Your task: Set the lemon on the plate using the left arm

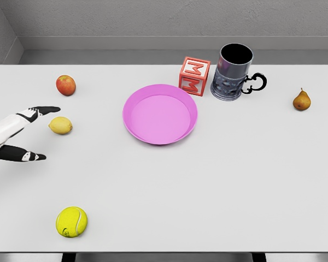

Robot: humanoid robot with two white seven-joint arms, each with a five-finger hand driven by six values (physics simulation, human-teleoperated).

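A yellow lemon (60, 125) lies on the white table, left of the pink plate (160, 113). My left hand (38, 134) comes in from the left edge with its fingers spread wide. One finger (44, 110) reaches above the lemon and the thumb (27, 156) points out below it. The hand holds nothing and the lemon sits just past its fingertips. The plate holds nothing. My right arm does not show.
A red apple (66, 85) sits behind the lemon. A tennis ball (71, 221) lies near the front edge. Behind the plate stand a red letter block (194, 76) and a dark mug (233, 72). A pear (302, 100) is far right.
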